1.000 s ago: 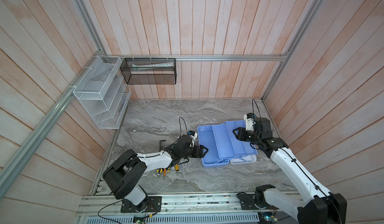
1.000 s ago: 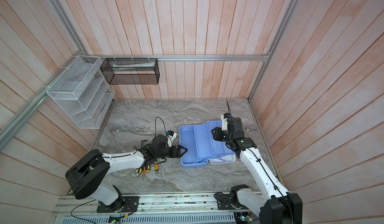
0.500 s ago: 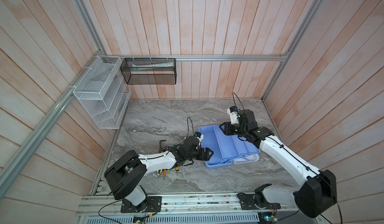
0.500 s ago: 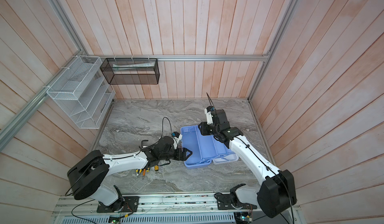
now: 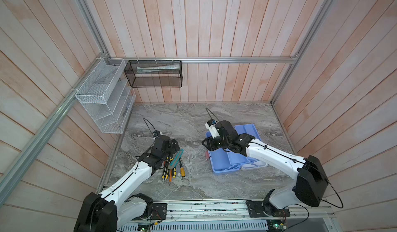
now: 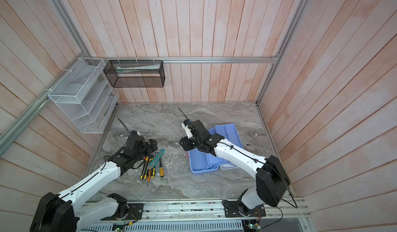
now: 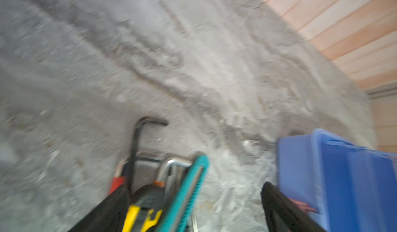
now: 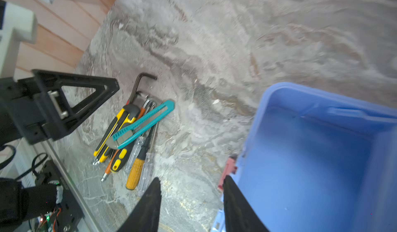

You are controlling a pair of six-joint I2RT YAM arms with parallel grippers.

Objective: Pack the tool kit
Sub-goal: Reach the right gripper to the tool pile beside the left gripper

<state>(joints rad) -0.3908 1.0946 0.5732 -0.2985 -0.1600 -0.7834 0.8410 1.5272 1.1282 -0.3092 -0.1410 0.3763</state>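
**Toolbox** (image 5: 221, 164): light blue, open, its visible compartment bare. It sits on the grey marbled table (image 5: 193, 121), right of centre in both top views. A pink-red latch (image 8: 228, 170) is on the side facing the tools.

**Loose tools** (image 5: 173, 167): heaped on the table left of the toolbox, apart from it. A teal utility knife (image 8: 144, 123) lies on top of yellow-black and orange-handled screwdrivers. A black hex key (image 8: 137, 87) lies at the heap's far end.

**Left pincer** (image 5: 175, 144): above the heap's far end, spread wide, empty.

**Right pincer** (image 8: 192, 178): at the toolbox's latch-side edge, jaws parted, nothing between them.
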